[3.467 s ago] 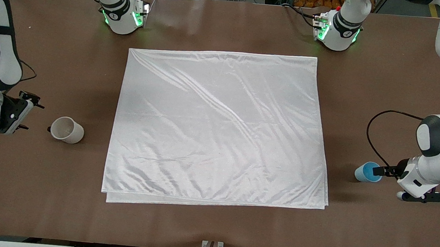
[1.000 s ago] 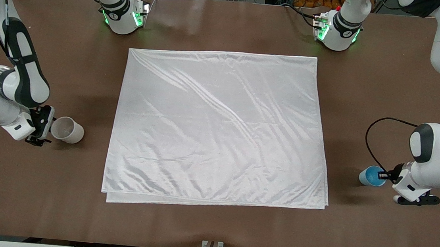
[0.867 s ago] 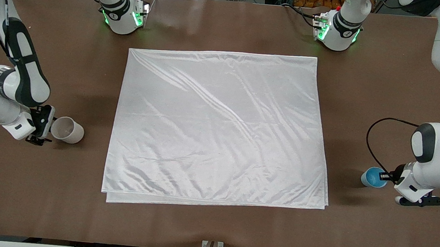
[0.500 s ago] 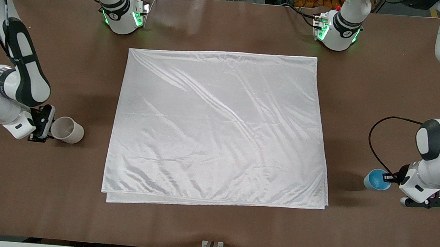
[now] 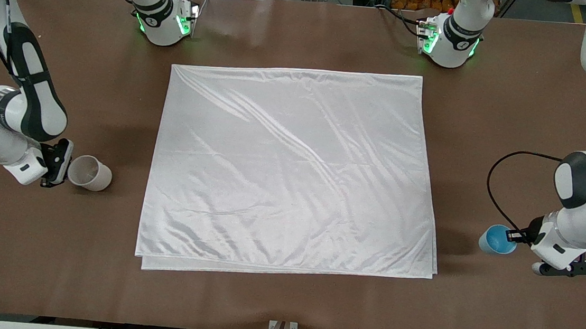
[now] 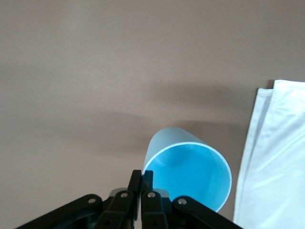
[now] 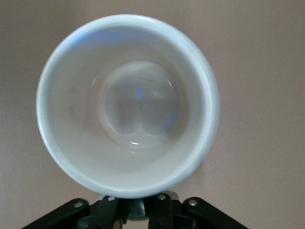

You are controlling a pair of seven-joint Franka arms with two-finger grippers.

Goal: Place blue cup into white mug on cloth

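Cloth [image 5: 292, 170], white and wrinkled, lies folded double in the middle of the brown table [image 5: 281, 301], and both cups are off it. Toward the left arm's end of the table from the cloth, just off its near corner, the left gripper [image 5: 514, 236] pinches the rim of the blue cup [image 5: 496, 239] between closed fingers [image 6: 136, 183]; the left wrist view shows the cup [image 6: 190, 171] tilted, mouth toward the camera, with the cloth's folded edge [image 6: 271, 162] beside it. The cup casts a shadow on the table next to the cloth. Toward the right arm's end from the cloth stands the mug [image 5: 89, 172], on bare table. The right gripper [image 5: 62, 161] is at the mug's handle side, touching it, fingers closing on that handle. The right wrist view looks straight into the mug [image 7: 128, 105], its pale inside bare.
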